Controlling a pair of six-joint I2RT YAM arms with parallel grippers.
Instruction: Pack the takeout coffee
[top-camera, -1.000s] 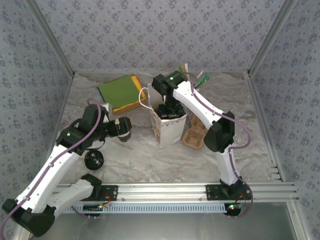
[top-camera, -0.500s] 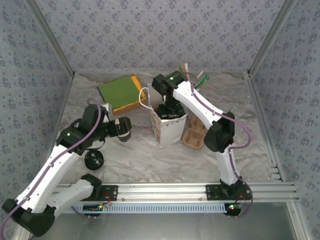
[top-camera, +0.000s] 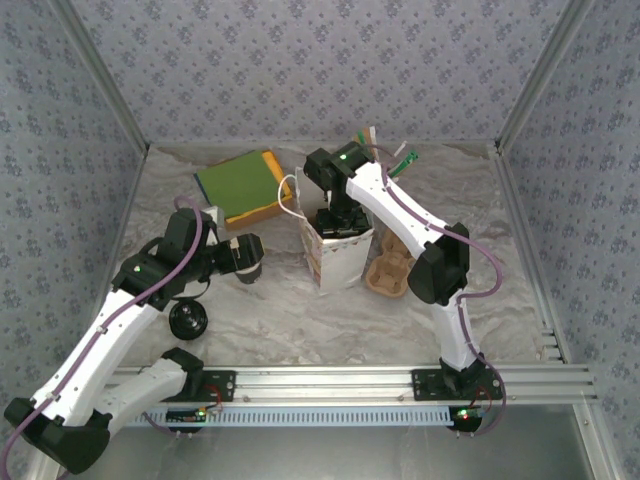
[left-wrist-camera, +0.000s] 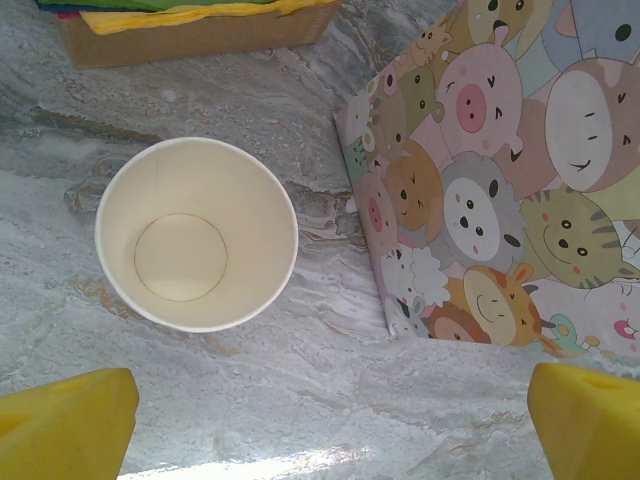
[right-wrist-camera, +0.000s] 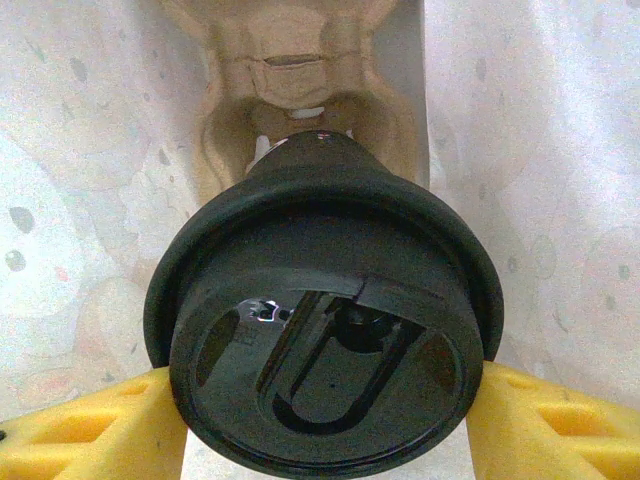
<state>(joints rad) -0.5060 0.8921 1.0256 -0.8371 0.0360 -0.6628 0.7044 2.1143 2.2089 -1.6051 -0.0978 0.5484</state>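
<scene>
Where the pale marbled counter (top-camera: 300, 320) fills the floor of a booth with patterned walls, two white arms reach in from the near edge.

Near the middle stands an open paper bag (top-camera: 335, 258) printed with cartoon animals: pigs, a sheep, a striped cat. The right tool (top-camera: 338, 222) hangs at the bag's mouth. Its yellow fingers (right-wrist-camera: 80, 430) are set partway apart and grip the takeout coffee (right-wrist-camera: 325, 330) by the sides of the round black lid. The cup is upright, and its dark body is barely visible under the lid.

Toward the back left lies a flat cardboard box (top-camera: 240, 185) topped with green and yellow sheets.

Just beside the bag, on its right, sits a moulded cardboard cup tray (top-camera: 390, 272). The right wrist view shows such cardboard beyond the held cup, but whether that piece is inside the bag I cannot tell.

The left tool (top-camera: 245, 262) hovers with its fingers spread wide, holding nothing, above a lidless cup (left-wrist-camera: 195, 235). This cup has a cream inside, is empty, and stands near the bag.

A loose black lid (top-camera: 188, 320) rests on the counter by the left arm.
</scene>
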